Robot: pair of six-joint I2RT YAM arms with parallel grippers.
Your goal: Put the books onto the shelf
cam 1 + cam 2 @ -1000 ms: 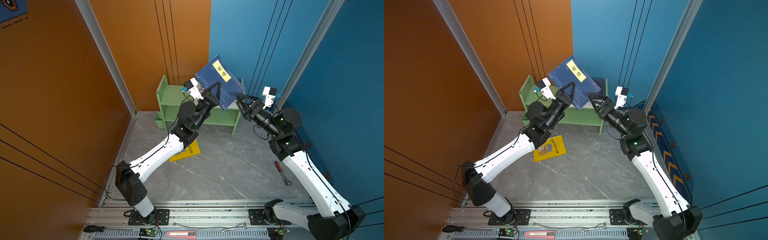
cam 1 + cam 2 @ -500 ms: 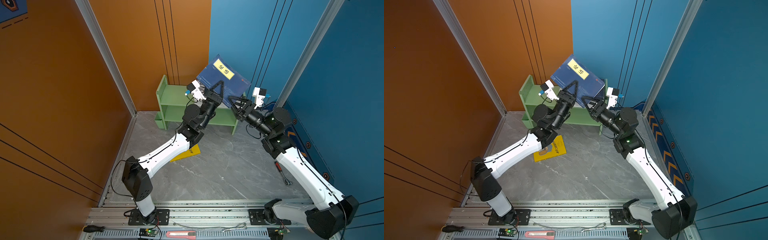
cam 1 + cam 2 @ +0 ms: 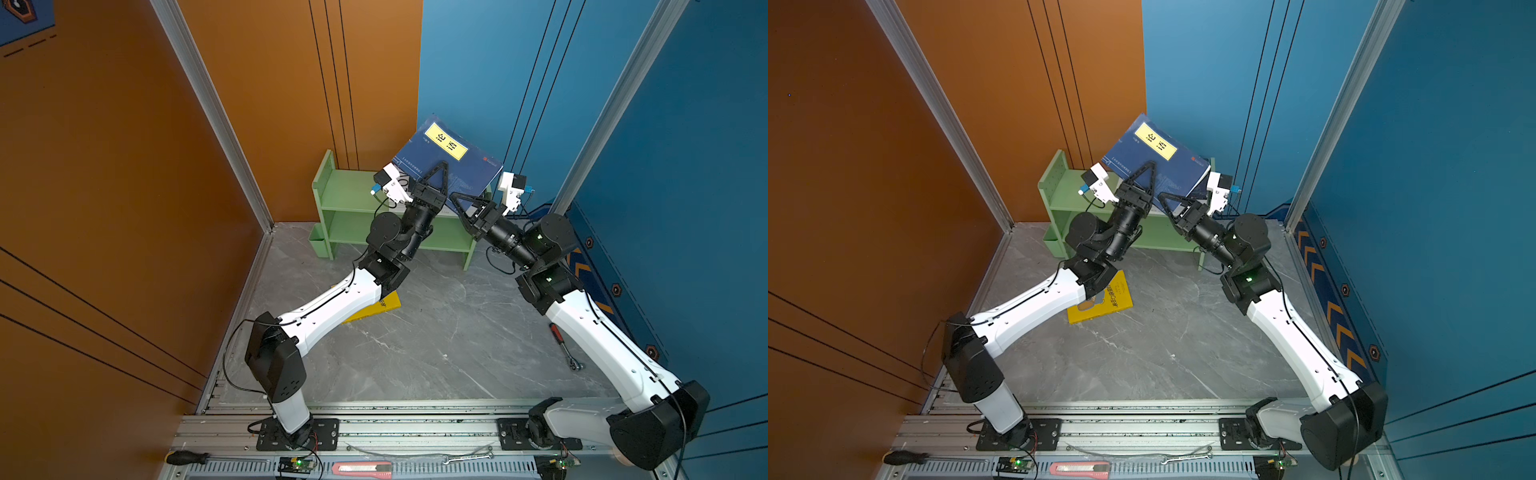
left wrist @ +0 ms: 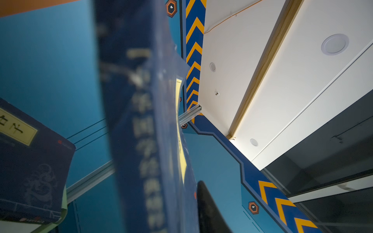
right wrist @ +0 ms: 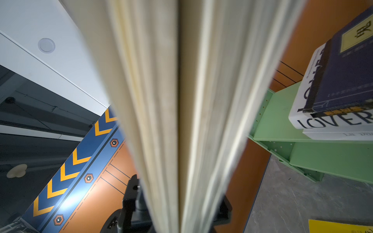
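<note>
A navy book [image 3: 451,166] [image 3: 1156,160] with a yellow label hangs tilted above the pale green shelf [image 3: 345,195] [image 3: 1065,195]. My right gripper [image 3: 459,203] [image 3: 1166,198] is shut on its lower page edge; the pages [image 5: 181,100] fill the right wrist view. My left gripper [image 3: 438,176] [image 3: 1148,168] straddles the spine side [image 4: 145,141]. One finger [image 4: 210,211] lies close against the cover and the other is hidden. On the shelf's top tier lies a stack: the white LOVER book [image 5: 331,121] with another navy book [image 5: 347,80] [image 4: 30,171] on top. A yellow book [image 3: 1100,301] lies on the floor.
A small green cup [image 3: 318,241] hangs on the shelf's left side. A red-handled ratchet [image 3: 563,347] lies on the floor at the right. A screwdriver [image 3: 183,457] and a red knife [image 3: 361,467] rest on the front rail. Walls stand close behind the shelf.
The right gripper, open beside the book a second ago, has closed on its page edge. Both arms have moved only a little, the book staying over the shelf's right end.
</note>
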